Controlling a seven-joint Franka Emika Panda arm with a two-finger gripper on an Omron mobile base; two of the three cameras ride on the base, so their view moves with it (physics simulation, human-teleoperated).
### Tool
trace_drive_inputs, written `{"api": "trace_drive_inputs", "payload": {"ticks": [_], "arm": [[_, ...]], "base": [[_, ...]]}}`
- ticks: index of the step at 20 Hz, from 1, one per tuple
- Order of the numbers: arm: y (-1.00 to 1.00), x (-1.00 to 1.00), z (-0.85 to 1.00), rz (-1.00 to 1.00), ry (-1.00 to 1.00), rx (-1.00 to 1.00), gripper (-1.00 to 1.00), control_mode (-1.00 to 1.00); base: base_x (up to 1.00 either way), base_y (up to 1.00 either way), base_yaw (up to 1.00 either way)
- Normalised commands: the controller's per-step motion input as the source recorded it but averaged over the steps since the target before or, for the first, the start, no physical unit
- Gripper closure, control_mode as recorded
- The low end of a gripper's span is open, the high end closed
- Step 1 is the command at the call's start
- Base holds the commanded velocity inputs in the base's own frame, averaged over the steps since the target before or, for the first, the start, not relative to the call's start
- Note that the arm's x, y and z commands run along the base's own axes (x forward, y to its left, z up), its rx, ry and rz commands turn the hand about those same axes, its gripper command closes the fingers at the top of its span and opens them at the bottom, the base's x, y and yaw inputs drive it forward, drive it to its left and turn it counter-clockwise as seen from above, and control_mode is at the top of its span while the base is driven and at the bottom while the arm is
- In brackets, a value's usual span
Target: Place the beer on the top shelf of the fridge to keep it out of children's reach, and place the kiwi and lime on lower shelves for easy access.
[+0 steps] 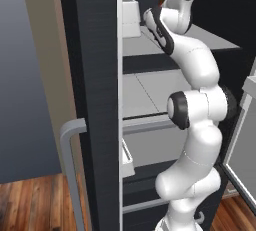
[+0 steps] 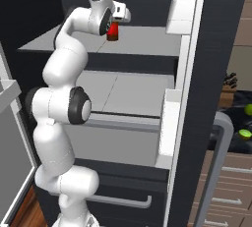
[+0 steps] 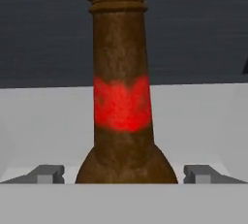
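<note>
The beer (image 3: 121, 102) stands on the top shelf (image 2: 147, 44), pincer (image 3: 123, 173) open around it; kiwi (image 2: 244, 133) and lime (image 2: 248, 109) wait at right.

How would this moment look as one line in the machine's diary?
gripper: open, straddling bottle | brown glass beer bottle with red label: upright on fridge's top grey shelf

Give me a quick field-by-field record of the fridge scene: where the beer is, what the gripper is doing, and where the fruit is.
beer: upright on the top shelf, red label showing; beer
gripper: open, fingers apart on either side of the bottle's shoulder, not touching it
fridge: door open, white door bins on its inner side
lime: on the dark counter to the right of the fridge
kiwi: same counter, cut face up
lower shelves: nothing seen on them
</note>
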Motion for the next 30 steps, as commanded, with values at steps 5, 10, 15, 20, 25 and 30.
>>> {"api": "trace_drive_inputs", "payload": {"ticks": [5, 10, 15, 20, 25, 30], "arm": [[0.0, -0.22, -0.01, 0.0, 0.03, -0.01, -1.0, -1.0], [0.0, -0.39, -0.17, 0.0, 0.02, -0.03, -1.0, -1.0], [0.0, -0.31, -0.35, 0.0, 0.0, -0.03, -1.0, -1.0], [0.0, -0.39, -0.2, 0.0, 0.0, -0.01, -1.0, -1.0], [0.0, -0.56, -0.02, 0.0, -0.01, 0.0, -1.0, -1.0], [0.0, -0.66, 0.0, 0.0, 0.0, 0.0, -1.0, -1.0]], "base": [[0.0, 0.0, 0.0], [0.0, 0.0, 0.0], [0.0, 0.0, 0.0], [0.0, 0.0, 0.0], [0.0, 0.0, 0.0], [0.0, 0.0, 0.0]]}}
